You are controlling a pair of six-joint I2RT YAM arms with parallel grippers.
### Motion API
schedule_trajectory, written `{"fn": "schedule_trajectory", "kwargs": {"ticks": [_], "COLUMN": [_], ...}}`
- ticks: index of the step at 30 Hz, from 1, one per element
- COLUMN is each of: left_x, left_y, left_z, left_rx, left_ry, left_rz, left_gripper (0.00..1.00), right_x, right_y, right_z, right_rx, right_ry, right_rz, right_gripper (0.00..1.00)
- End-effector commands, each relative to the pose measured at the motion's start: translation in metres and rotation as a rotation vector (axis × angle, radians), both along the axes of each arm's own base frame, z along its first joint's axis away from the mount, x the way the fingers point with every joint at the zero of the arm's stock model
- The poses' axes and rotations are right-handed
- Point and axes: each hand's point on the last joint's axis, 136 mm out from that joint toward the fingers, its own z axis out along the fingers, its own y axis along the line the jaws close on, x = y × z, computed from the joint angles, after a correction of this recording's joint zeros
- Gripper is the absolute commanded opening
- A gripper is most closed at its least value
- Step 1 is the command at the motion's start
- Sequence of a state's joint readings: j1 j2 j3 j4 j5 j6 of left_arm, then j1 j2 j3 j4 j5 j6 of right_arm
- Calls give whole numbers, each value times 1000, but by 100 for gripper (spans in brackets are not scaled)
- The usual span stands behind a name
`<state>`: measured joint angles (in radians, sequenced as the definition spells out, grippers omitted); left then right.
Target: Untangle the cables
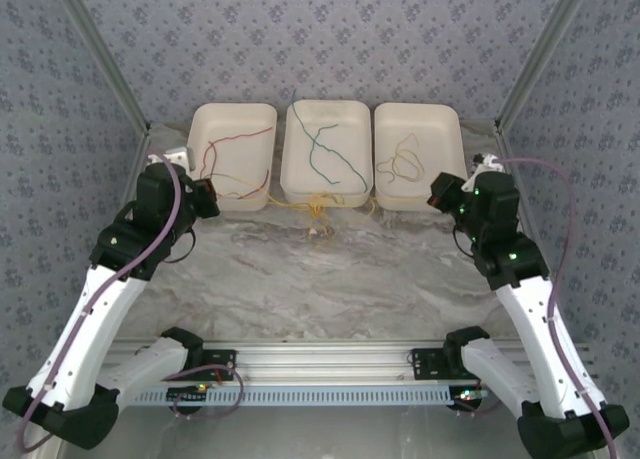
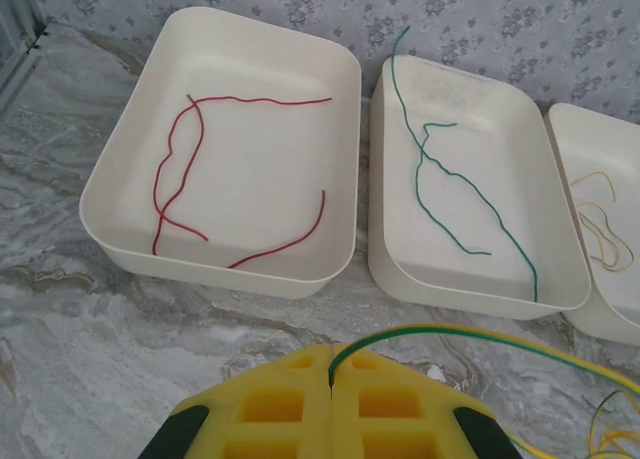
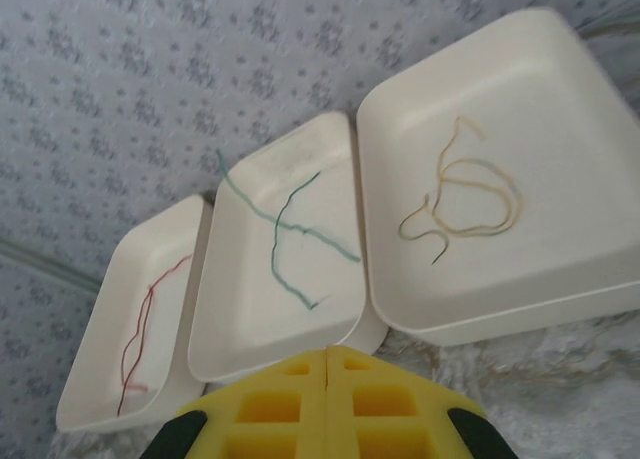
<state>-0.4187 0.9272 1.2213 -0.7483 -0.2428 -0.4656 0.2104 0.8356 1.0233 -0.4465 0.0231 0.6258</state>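
Note:
My left gripper (image 2: 332, 367) is shut on a green-and-yellow cable (image 2: 470, 330) that arcs right toward a yellow tangle (image 1: 318, 211) hanging in the air in front of the middle tray. Red cables (image 2: 185, 149) lie in the left white tray (image 1: 233, 109), green cables (image 2: 450, 174) in the middle tray (image 1: 327, 105), and yellow cables (image 3: 470, 189) in the right tray (image 1: 418, 108). My right gripper (image 3: 327, 364) is shut with nothing visible between its jaws, and it hovers in front of the right tray. Seen from above, the left gripper (image 1: 208, 199) is by the left tray's front corner and the right gripper (image 1: 440, 191) by the right tray's.
The three trays stand side by side along the back wall on a marble-patterned table (image 1: 320, 279). Patterned walls close in the back and both sides. Open tabletop lies between the trays and the arm bases.

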Motion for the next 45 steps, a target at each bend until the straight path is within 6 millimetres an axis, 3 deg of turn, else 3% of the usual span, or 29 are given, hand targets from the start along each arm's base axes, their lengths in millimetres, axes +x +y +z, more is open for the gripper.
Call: {"fn": "schedule_trajectory", "kwargs": {"ticks": [1,6,8,12,16,21,25,28,30,32,33,37,39,40,43,45], "left_x": [-8,-12,-14,-20,-29,-24,-20,-7,3,9,9,11,10,4,-1,0], "left_y": [14,24,34,61,94,100,106,79,43,-14,-26,-4,15,26,40,32], "left_z": [-7,-22,-27,-34,-26,-20,-30,-41,-43,-37,-40,-77,-85,-92,-96,-94], "left_rx": [32,72,104,148,176,151,125,29,-71,-224,-252,-139,-101,-72,-39,-75], "left_ry": [14,48,59,96,97,95,126,132,108,56,64,174,194,231,259,252], "left_rz": [46,81,123,230,346,360,382,259,75,-223,-272,-118,-15,39,112,86], "left_gripper": [0,0,0,0,0,0,0,0,0,3,7,17,34,37,40,40], "right_x": [-12,-14,-17,-17,-17,-20,-19,-13,-9,-6,-5,-6,-7,-8,-9,-9], "right_y": [-21,-43,-54,-74,-92,-107,-120,-107,-92,-75,-69,-54,-50,-47,-35,-27], "right_z": [19,49,52,59,60,67,84,90,94,96,96,98,102,105,108,109], "right_rx": [-27,-27,-26,-8,22,1,31,64,61,9,-3,-29,-31,-34,-32,-36], "right_ry": [1,-39,-24,-11,6,2,-39,-68,-80,-90,-90,-97,-105,-109,-109,-110], "right_rz": [-47,-119,-152,-211,-264,-320,-359,-308,-253,-176,-161,-126,-112,-103,-60,-32], "right_gripper": [0,0,0,0,0,0,0,0,0,0,0,0,0,0,0,0]}}
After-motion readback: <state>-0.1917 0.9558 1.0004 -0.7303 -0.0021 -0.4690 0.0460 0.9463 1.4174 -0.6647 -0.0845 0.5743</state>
